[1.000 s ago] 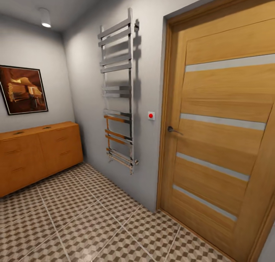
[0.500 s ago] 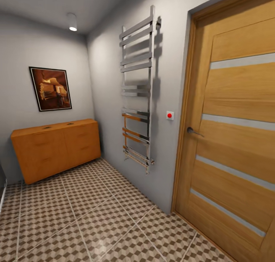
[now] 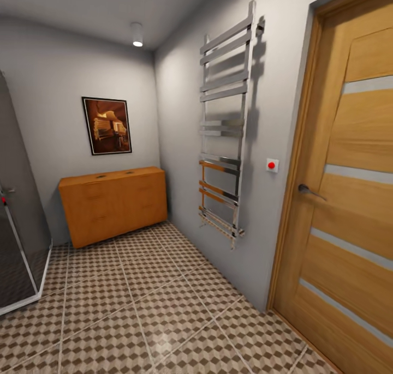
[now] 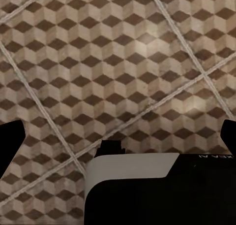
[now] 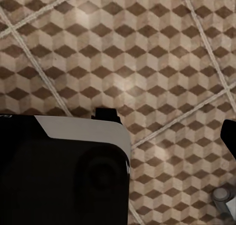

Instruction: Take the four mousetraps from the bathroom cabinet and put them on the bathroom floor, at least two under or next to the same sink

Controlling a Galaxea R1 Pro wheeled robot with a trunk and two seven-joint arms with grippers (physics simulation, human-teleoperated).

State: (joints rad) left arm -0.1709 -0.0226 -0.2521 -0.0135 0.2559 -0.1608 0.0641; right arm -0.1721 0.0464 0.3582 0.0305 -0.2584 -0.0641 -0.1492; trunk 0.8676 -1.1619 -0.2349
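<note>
Landmark: cabinet [image 3: 113,204], against the far wall, drawers closed as far as visible. Left of cabinet, a glass shower screen [image 3: 19,221] w/ pale frame ran down to the floor [image 3: 136,308]. Above cabinet hung a framed picture [image 3: 107,125]; higher up, a ceiling lamp [image 3: 136,35], lit. Two small dark shapes lay on the cabinet top, too small to tell if mousetraps. Right of cabinet, on the side wall: chrome towel rail [image 3: 224,128], then a small switch w/ red button [image 3: 272,165], then a wooden door [image 3: 349,199] w/ lever handle [image 3: 307,189], shut. Cube-pattern tile floor spread from cabinet toward the camera. Wrist views looked down on tile, w/ dark robot parts at the frame edges. Left hand & right hand: both released.
</note>
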